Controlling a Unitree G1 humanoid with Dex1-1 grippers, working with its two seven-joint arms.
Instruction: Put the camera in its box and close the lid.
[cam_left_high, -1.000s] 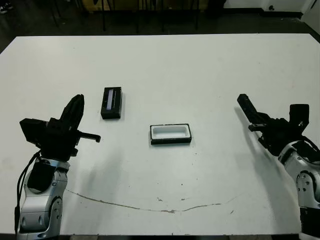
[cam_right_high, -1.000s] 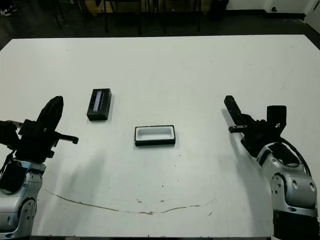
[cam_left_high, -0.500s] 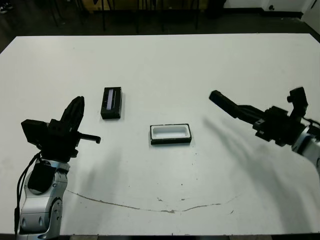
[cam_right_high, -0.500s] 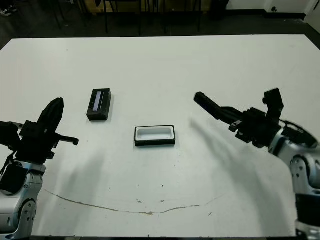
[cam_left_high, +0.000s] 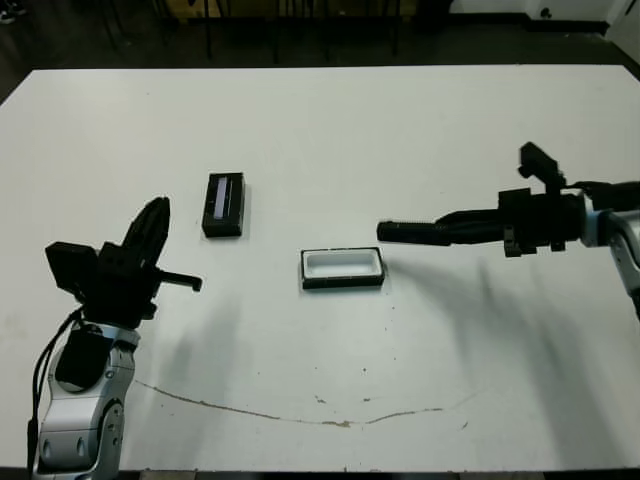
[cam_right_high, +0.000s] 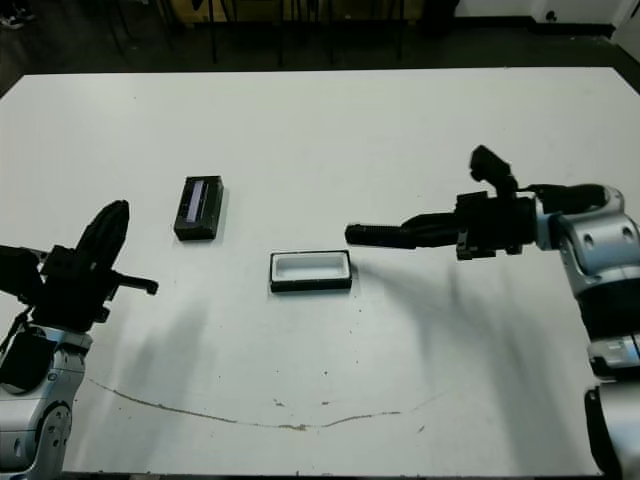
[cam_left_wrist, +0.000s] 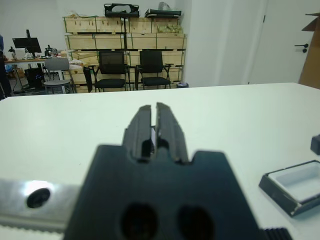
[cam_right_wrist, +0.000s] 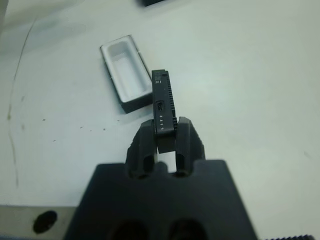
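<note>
Camera (cam_right_wrist: 163, 105): clamped in right gripper (cam_right_wrist: 164, 135), near box (cam_left_high: 343, 268). Left gripper (cam_left_wrist: 154, 120): closed, empty. Level it over the tray before lowering.

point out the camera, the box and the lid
camera (cam_right_wrist: 163, 102): right wrist view, its side face above the fingers.
box (cam_left_high: 343, 264): left eye view, the white lining.
lid (cam_left_high: 223, 197): left eye view, the pale stripe.

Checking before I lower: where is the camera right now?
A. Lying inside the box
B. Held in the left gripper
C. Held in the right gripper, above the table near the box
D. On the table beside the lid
C: the right wrist view shows the camera clamped between the right gripper fingers, and the box shows only its white lining.
</note>
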